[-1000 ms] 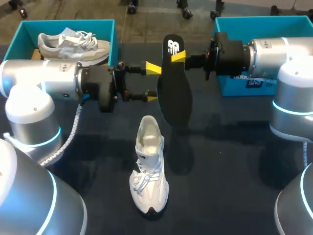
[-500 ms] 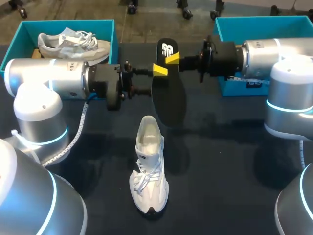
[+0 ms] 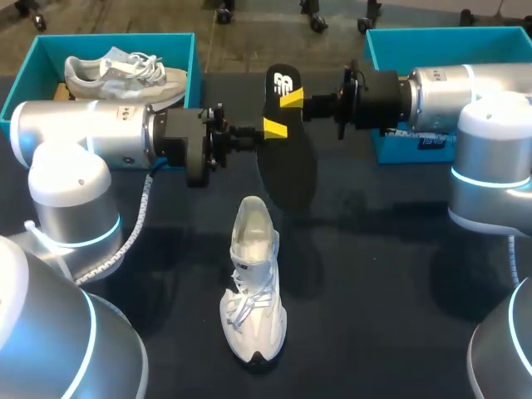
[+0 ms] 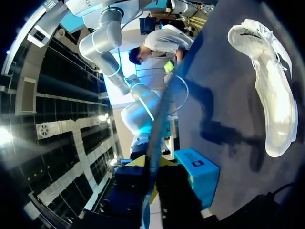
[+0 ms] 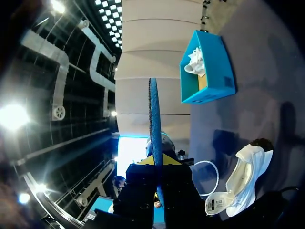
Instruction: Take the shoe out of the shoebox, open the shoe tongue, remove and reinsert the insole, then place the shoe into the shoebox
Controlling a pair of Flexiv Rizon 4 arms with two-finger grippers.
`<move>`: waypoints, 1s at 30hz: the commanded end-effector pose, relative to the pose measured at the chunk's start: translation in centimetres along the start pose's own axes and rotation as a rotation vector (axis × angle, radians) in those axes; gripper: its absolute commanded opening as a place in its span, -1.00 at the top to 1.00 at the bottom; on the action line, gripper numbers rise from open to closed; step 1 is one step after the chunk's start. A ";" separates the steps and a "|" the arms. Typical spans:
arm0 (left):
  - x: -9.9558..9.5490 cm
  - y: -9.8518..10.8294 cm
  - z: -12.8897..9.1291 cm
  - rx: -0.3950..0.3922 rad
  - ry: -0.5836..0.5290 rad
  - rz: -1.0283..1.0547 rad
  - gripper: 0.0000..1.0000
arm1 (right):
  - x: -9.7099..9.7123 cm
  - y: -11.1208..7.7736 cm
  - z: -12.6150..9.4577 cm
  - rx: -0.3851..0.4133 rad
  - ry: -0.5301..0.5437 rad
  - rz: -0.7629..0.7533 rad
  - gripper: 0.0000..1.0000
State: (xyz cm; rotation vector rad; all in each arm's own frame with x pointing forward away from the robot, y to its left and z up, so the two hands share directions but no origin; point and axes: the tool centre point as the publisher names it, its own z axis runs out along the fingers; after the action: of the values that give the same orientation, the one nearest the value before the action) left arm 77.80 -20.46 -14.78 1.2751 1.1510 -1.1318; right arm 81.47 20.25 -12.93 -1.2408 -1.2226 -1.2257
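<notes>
Now that the left claw (image 3: 275,128) has closed on the insole (image 3: 288,170), which the right claw (image 3: 293,99) grips too, the handover near the shoe (image 3: 252,283) seems nearly done.

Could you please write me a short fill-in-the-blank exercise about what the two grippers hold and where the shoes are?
1. The left gripper and the right gripper are both shut on the ____ insole.
2. The shoe standing on the table is ____ in colour.
3. A second shoe lies in the teal shoebox on my ____ side.
Missing words: black; white; left.
</notes>
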 end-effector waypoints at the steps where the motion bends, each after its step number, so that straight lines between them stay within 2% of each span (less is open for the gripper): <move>1: 0.2 0.1 0.4 -0.002 0.001 0.001 1.00 | -0.1 0.0 0.2 -0.001 0.001 0.000 1.00; 9: 0.0 0.3 0.4 -0.002 -0.004 0.000 1.00 | -0.1 0.1 0.2 -0.001 0.002 -0.001 1.00; 11: -0.1 0.3 0.3 -0.002 -0.006 -0.001 1.00 | -0.1 0.1 0.1 -0.005 0.000 -0.004 0.09; 12: -0.1 0.3 0.3 -0.002 -0.006 -0.001 1.00 | -0.1 0.1 0.0 -0.010 -0.002 -0.008 -1.00; 19: -0.1 0.4 -1.0 -0.012 0.010 -0.015 1.00 | -0.2 -0.6 -1.1 -0.032 -0.005 -0.019 -1.00; 30: -0.1 0.3 -5.0 -0.027 0.036 -0.088 1.00 | -0.5 -1.8 -3.1 -0.040 0.009 -0.047 -1.00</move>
State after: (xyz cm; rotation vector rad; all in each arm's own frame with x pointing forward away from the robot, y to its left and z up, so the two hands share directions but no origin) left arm 78.82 -16.92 -14.89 1.2318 1.2454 -1.1587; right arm 80.12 17.79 -13.26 -1.2379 -1.2347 -1.2911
